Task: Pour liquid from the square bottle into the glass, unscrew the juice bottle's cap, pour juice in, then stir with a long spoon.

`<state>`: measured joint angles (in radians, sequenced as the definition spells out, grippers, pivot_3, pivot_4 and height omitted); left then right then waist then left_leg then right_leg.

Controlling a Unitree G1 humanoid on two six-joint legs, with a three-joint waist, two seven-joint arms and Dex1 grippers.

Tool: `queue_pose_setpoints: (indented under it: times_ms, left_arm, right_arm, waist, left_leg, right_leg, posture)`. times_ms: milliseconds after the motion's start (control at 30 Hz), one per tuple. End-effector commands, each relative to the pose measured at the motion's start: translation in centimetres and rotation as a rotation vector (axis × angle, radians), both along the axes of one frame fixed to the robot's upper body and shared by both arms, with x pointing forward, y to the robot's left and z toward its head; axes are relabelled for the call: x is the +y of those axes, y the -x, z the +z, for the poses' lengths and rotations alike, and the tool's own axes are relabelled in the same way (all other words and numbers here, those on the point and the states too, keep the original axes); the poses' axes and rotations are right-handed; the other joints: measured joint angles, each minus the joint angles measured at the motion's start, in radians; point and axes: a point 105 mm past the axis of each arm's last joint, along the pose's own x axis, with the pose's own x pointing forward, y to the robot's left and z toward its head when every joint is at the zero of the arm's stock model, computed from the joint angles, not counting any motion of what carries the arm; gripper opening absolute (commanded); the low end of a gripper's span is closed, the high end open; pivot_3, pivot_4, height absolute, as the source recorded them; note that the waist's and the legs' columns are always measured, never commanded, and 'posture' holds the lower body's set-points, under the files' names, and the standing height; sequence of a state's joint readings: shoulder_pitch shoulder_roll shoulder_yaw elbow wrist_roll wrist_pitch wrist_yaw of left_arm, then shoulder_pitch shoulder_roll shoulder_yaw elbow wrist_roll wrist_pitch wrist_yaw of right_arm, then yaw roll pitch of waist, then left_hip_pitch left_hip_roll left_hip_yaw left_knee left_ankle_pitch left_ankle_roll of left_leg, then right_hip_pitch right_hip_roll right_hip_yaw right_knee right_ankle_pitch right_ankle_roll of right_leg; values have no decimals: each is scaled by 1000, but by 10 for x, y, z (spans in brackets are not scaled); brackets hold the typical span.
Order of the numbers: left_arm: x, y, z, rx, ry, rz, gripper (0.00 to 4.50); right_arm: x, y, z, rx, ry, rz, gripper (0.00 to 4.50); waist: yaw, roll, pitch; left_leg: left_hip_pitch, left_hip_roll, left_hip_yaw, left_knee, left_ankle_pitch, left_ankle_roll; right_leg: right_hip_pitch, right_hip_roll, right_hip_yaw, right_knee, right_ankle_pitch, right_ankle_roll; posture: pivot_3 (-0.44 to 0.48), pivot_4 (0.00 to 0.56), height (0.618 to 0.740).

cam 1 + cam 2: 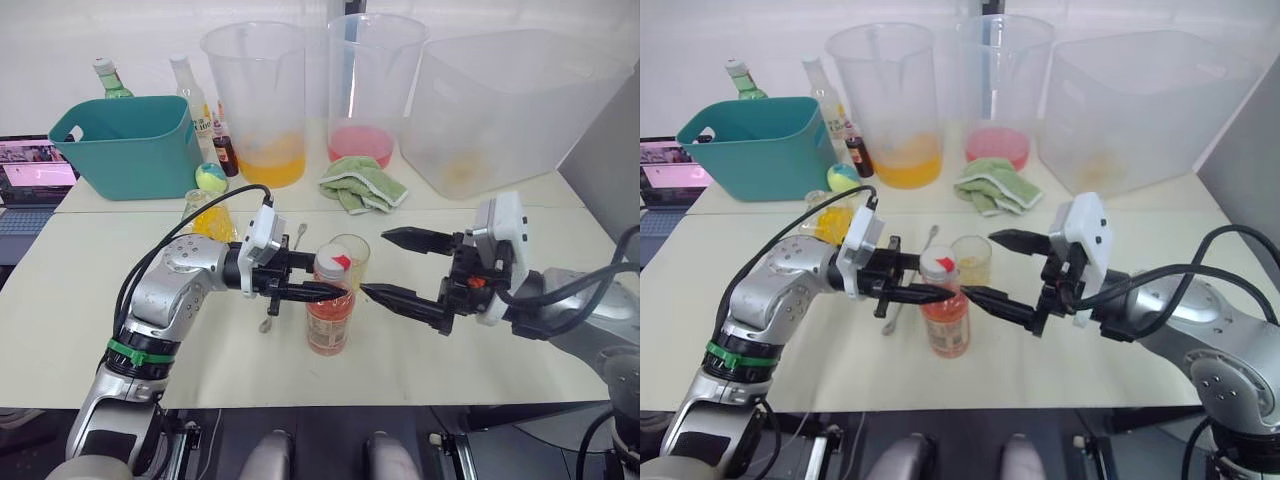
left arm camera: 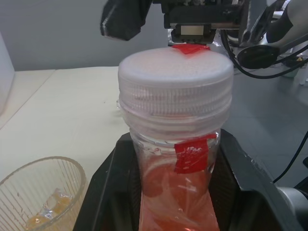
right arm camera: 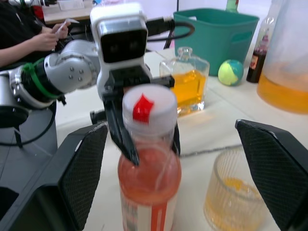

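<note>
- Risk of tipping: my left claw point(image 1: 300, 283) pinches the juice bottle point(image 1: 329, 318) at the neck, just under the cap point(image 1: 332, 262), standing mid-surface.
- My right claw point(image 1: 395, 266) is spread wide beside the cap; I think a crooked approach could knock the bottle.
- The glass point(image 1: 351, 258) stands just behind, so spilled juice may miss it.
</note>
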<state>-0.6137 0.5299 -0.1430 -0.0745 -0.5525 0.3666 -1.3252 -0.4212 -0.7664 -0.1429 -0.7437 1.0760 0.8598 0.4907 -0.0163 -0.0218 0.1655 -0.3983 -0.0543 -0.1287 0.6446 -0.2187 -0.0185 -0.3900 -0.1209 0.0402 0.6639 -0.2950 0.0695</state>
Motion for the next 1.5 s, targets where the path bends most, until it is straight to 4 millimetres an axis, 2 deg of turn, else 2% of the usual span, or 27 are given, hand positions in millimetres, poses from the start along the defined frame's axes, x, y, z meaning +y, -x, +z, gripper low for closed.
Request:
queue_pose_setpoints:
  times_ms: [33,167,367,400,633,1000,1067,1200,1300,1400,1500]
  left_arm:
    - [-1,1,7,-75,9,0,1312]
    - [-3,1,8,-79,10,-5,1312]
    - [-4,2,8,-85,9,-6,1312]
    - [-3,2,9,-85,9,-6,1312]
    - [-3,2,8,-87,8,-6,1312]
    - [-3,3,9,-92,3,-5,1312]
    - [-1,2,9,-98,-6,-5,1312]
    - [-1,3,7,-104,-21,-18,1312]
    - [-2,3,7,-109,-23,-25,1312]
    - [-3,2,7,-112,-24,-31,1312]
    - [-4,2,7,-116,-25,-39,1312]
  right_arm:
    - [13,4,7,-37,-6,17,4500]
    - [32,0,3,-34,9,37,4500]
    - [34,-5,2,-33,15,19,4500]
    - [34,-5,2,-32,15,18,3961]
    - [35,-7,-2,-19,18,16,1698]
    - [33,-8,0,-24,17,47,1664]
    - [32,-4,-3,12,39,174,1664]
    - [33,-10,-12,54,123,424,1664]
    - [37,-7,-7,76,153,674,1664]
    - [42,-18,-4,90,184,814,1664]
    - [44,-19,1,105,211,930,1664]
  waist:
    - [2,0,0]
    - [2,0,0]
    - [3,0,0]
    - [3,0,0]
    - [2,0,0]
    - [2,0,0]
    - [2,0,0]
    - [-4,0,0]
    - [-7,0,0]
    - [-10,0,0]
    - [-9,0,0]
  left_leg:
    - [0,0,0,0,0,0]
    - [0,0,-1,1,0,0]
    - [-1,-1,-1,1,0,0]
    - [0,-1,-2,1,0,0]
    - [0,-1,-2,1,0,0]
    - [0,-1,-2,1,0,0]
    - [0,-1,-2,1,0,0]
    - [1,-1,-1,1,0,0]
    - [1,0,-1,1,0,0]
    - [0,0,-1,1,0,0]
    - [-1,-1,-2,1,0,0]
  right_leg:
    - [0,0,0,0,0,0]
    - [0,0,-1,0,0,0]
    - [0,-1,-1,0,0,0]
    - [0,-1,-1,0,0,0]
    - [0,0,-1,1,0,0]
    - [0,0,-1,0,0,0]
    - [0,0,-1,0,0,0]
    - [1,0,-1,0,0,0]
    - [1,0,-2,0,0,0]
    - [1,0,-2,0,0,0]
    - [0,0,-2,0,0,0]
  posture:
    - [0,150,738]
    - [0,150,738]
    - [0,150,738]
    - [0,150,738]
    - [0,150,738]
    - [0,150,738]
    - [0,150,738]
    - [0,150,738]
    - [0,150,738]
    - [0,150,738]
    - [0,150,738]
